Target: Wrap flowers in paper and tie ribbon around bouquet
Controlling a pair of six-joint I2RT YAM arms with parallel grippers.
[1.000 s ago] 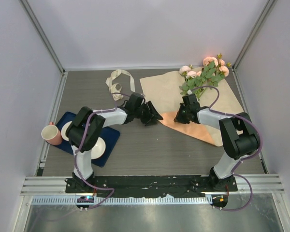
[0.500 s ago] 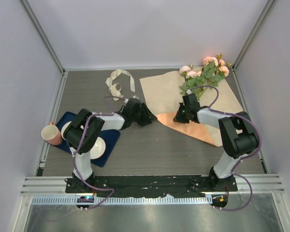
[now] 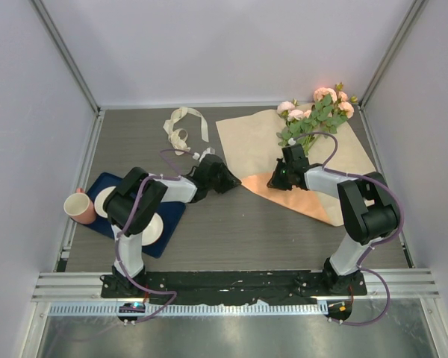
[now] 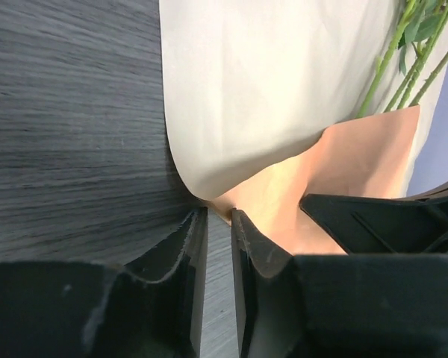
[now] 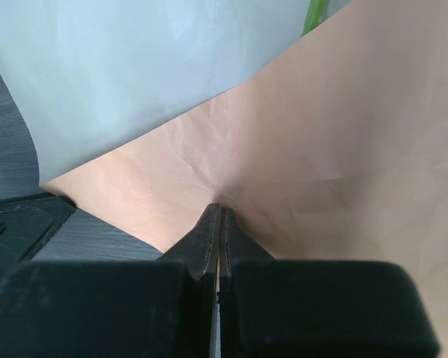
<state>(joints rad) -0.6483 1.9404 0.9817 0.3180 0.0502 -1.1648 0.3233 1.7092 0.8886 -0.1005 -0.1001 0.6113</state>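
Top view: the right gripper (image 3: 272,181) hides the lower stems of the flowers (image 3: 317,112) and part of the paper (image 3: 246,136) from us, the left arm (image 3: 138,201) covers part of a plate (image 3: 155,227) on the tray (image 3: 172,212), and the ribbon (image 3: 181,127) is too small for us to read any print. The left wrist view cuts the stems at its top right edge, and in the right wrist view we cannot identify the green sliver (image 5: 315,11) clipped by the top edge.
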